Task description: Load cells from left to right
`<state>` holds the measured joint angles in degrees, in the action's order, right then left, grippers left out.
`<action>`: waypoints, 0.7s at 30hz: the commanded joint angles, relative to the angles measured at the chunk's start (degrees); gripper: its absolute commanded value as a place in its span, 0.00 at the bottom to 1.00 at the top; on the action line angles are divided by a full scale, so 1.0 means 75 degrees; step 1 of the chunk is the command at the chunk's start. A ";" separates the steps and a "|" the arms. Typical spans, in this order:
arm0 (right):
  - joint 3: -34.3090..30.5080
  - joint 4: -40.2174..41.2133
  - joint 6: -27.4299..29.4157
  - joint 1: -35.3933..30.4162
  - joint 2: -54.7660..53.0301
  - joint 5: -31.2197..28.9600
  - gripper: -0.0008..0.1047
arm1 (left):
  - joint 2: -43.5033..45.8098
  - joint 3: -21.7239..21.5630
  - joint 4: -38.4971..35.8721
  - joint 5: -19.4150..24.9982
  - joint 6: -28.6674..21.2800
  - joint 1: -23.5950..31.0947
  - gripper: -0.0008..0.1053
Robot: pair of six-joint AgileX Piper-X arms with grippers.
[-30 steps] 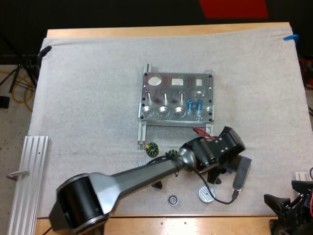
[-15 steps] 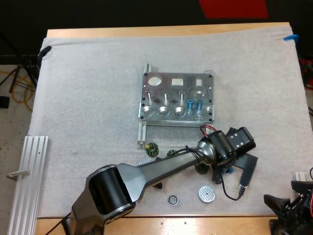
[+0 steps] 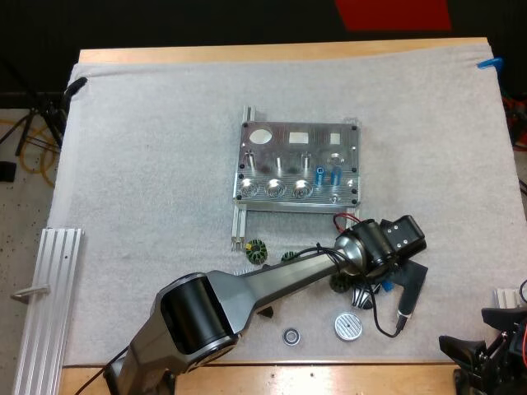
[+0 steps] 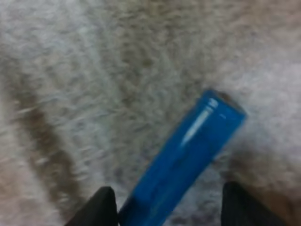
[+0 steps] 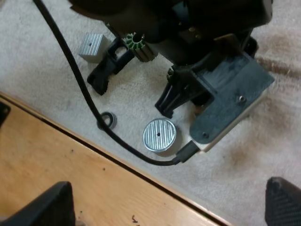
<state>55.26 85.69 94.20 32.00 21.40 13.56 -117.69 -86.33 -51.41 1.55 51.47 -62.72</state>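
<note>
A blue cylinder (image 4: 186, 157) lies flat on the white mat, slanting between the two black fingertips (image 4: 104, 207) of my left gripper (image 4: 171, 207). The fingers stand apart on either side of its near end, so the gripper is open. In the high view my left gripper (image 3: 368, 288) points down at the mat, in front of the metal fixture (image 3: 298, 140) and to its right. Two blue cylinders (image 3: 328, 174) stand upright in the fixture's right part. My right gripper (image 3: 482, 358) waits open at the table's near right corner, with the mat's edge under its fingers (image 5: 51, 202).
Small parts lie on the mat near my left gripper: a silver disc (image 3: 347, 326), a dark ring (image 3: 290, 335), green-toothed gears (image 3: 257, 249), a black piece (image 5: 107, 68) and a silver block (image 5: 91, 46). A metal rail (image 3: 45, 304) lies at the near left.
My left gripper has come down towards the mat. My right gripper has shifted a little at the corner.
</note>
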 commanded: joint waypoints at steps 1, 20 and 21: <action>-0.0006 0.0032 0.0239 -0.0045 -0.0008 0.0066 0.76 | 0.0031 -0.0046 -0.0197 -0.0148 0.0018 -0.0008 0.47; -0.0006 0.0032 0.0355 -0.0045 -0.0008 0.0066 0.76 | -0.0024 -0.0096 -0.0862 -0.0008 0.0496 -0.0260 0.42; -0.0006 0.0032 0.0355 -0.0045 -0.0008 0.0066 0.76 | -0.0064 -0.0096 -0.0833 0.0069 0.0494 -0.0260 0.42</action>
<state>55.26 85.69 96.22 32.00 21.40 13.69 -117.69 -86.64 -57.03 1.07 54.81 -64.40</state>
